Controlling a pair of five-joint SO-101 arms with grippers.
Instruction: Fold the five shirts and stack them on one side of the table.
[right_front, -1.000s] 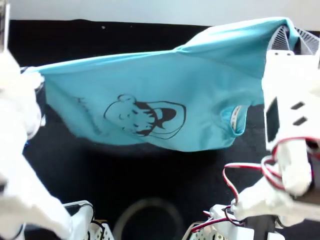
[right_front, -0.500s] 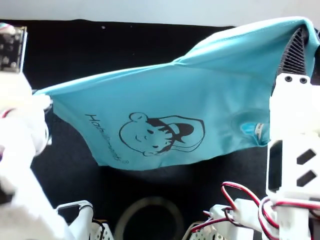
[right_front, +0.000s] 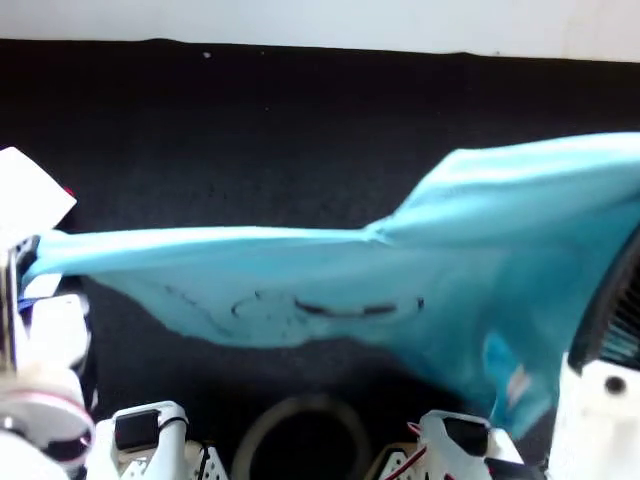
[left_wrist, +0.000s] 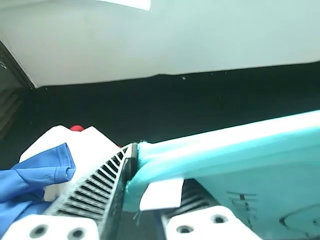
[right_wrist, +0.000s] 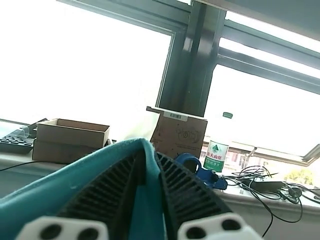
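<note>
One teal shirt (right_front: 450, 260) stretched between left tool (left_wrist: 132, 151), right tool (right_wrist: 148, 150).

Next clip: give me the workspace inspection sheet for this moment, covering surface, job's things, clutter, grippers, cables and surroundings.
Surface: black table.
Job's things: teal shirt stretched in the air between both grippers; blue shirt bunched beside the left arm.
Clutter: grey ring at the table's near edge.
Grippers: left gripper shut on the teal shirt's edge; right gripper shut on its other end.
Cables: red wires at an arm's base; loose cables on the sill.
Surroundings: window, cardboard box, bottle.
</note>
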